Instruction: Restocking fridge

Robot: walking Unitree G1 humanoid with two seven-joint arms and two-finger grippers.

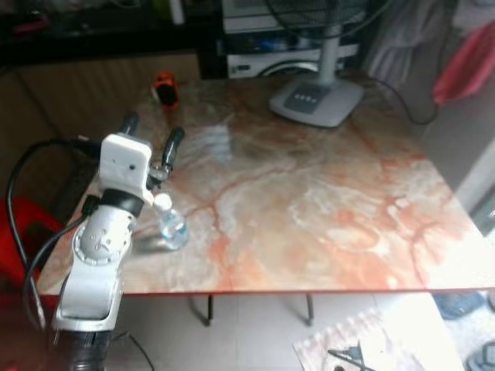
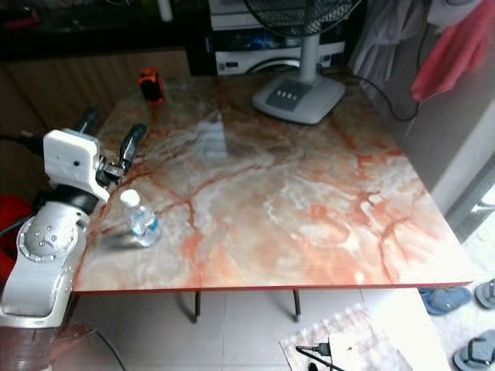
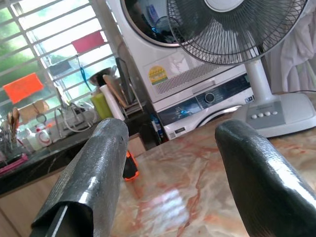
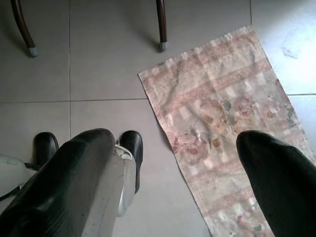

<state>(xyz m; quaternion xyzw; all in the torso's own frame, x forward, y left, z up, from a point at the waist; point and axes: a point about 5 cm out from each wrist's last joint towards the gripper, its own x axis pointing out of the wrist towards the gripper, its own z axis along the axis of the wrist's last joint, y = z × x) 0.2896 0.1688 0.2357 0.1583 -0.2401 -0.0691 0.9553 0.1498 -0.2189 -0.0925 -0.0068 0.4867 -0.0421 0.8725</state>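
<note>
One small clear plastic water bottle with a white cap (image 1: 170,224) stands upright, long axis vertical, near the lower-left edge of the pink-veined marble tabletop (image 1: 309,201). Left gripper (image 1: 151,135), fingers spread apart and empty, sits above it in the eye views, past the bottle toward the orange-black object (image 1: 165,88). Left arm is clearly the nearer; it likely needs to pull back and drop. Right gripper (image 4: 177,173) hangs open over the floral floor mat (image 4: 227,113).

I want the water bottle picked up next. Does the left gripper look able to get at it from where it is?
Probably yes. The left gripper is open above the table, just beyond the upright water bottle. Nothing stands between them, but it would have to draw back and come down.
</note>
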